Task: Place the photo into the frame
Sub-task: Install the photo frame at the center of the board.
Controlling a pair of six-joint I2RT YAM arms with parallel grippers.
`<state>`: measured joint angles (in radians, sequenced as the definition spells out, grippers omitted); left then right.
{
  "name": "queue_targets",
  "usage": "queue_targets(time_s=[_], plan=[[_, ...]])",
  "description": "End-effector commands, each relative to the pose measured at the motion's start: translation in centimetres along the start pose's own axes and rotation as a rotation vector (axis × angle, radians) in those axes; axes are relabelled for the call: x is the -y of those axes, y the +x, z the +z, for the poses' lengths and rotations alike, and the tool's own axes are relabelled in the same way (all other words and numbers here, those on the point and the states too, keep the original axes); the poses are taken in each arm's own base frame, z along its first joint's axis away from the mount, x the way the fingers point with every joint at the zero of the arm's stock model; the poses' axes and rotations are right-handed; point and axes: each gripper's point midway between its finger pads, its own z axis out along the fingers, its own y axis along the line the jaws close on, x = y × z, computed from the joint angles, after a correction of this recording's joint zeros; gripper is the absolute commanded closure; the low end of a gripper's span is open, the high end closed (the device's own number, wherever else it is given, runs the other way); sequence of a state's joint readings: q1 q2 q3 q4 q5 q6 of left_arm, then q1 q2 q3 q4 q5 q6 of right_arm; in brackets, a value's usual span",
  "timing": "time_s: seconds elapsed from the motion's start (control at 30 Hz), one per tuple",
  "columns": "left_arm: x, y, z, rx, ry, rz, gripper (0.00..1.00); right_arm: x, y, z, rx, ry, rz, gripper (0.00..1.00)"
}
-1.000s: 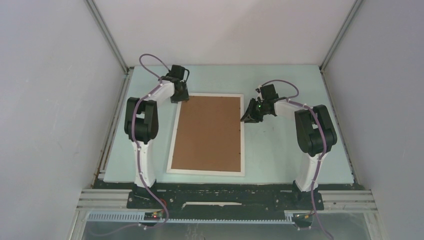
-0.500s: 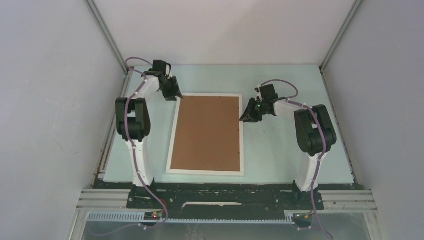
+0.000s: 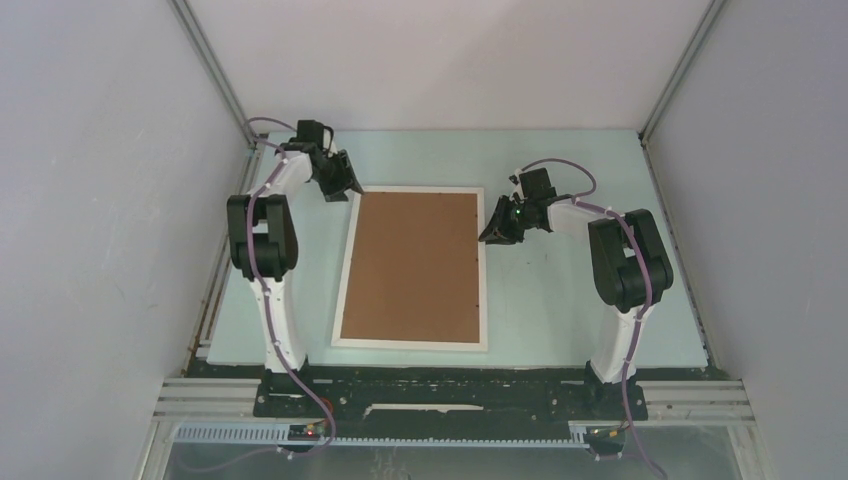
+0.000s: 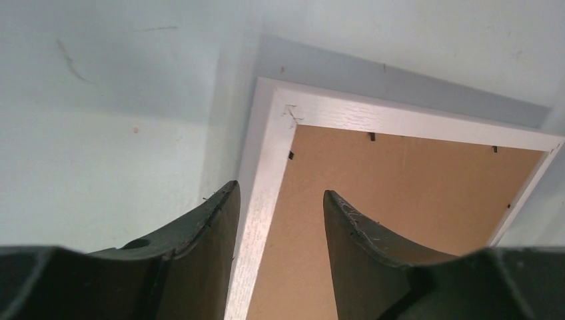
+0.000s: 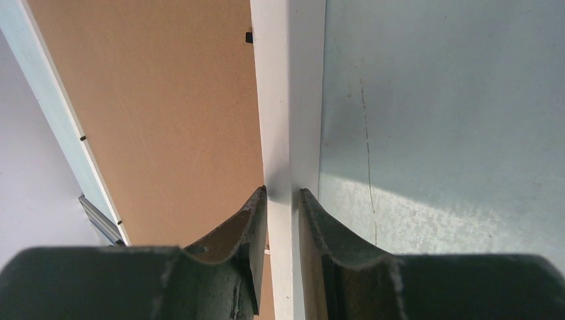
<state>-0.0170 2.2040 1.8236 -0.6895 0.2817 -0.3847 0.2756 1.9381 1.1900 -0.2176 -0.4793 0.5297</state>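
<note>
The white frame (image 3: 410, 344) lies flat on the table with the brown backing board (image 3: 415, 265) filling it. The photo is hidden. My left gripper (image 3: 345, 190) hovers just off the frame's far left corner. In the left wrist view it (image 4: 280, 189) is open above the left rim (image 4: 400, 120), with nothing held between its fingers. My right gripper (image 3: 490, 235) sits at the frame's right edge near the far end. The right wrist view shows it (image 5: 282, 190) shut on the white rim (image 5: 286, 87), one finger over the backing board (image 5: 166, 113).
Pale green table surface (image 3: 560, 300) surrounds the frame. White enclosure walls with metal corner posts (image 3: 215, 80) rise on the left, right and far sides. A black rail (image 3: 450, 385) carrying both arm bases runs along the near edge.
My left arm has turned and shifted slightly left at the frame's far left corner, and its jaws have spread wider. The right gripper and the frame have not moved.
</note>
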Motion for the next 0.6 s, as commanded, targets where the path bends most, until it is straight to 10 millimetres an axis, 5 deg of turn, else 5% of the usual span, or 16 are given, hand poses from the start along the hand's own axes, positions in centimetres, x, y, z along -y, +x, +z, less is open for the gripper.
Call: queue_targets(time_s=[0.0,0.23,0.37,0.57], plan=[[-0.4,-1.3,0.3,0.024,0.001,-0.005,0.47,-1.8,0.0,0.4,-0.001,-0.069,-0.019,0.69],[-0.9,-0.5,1.9,-0.018,0.002,-0.016,0.57,-1.9,0.1,0.4,-0.004,-0.072,-0.019,0.69],[-1.8,-1.7,1.8,0.015,0.007,-0.041,0.64,-1.9,0.0,0.4,-0.003,-0.072,-0.019,0.69],[-1.5,-3.0,0.9,0.070,0.107,-0.100,0.52,-1.8,0.0,0.4,-0.004,-0.073,-0.018,0.69]])
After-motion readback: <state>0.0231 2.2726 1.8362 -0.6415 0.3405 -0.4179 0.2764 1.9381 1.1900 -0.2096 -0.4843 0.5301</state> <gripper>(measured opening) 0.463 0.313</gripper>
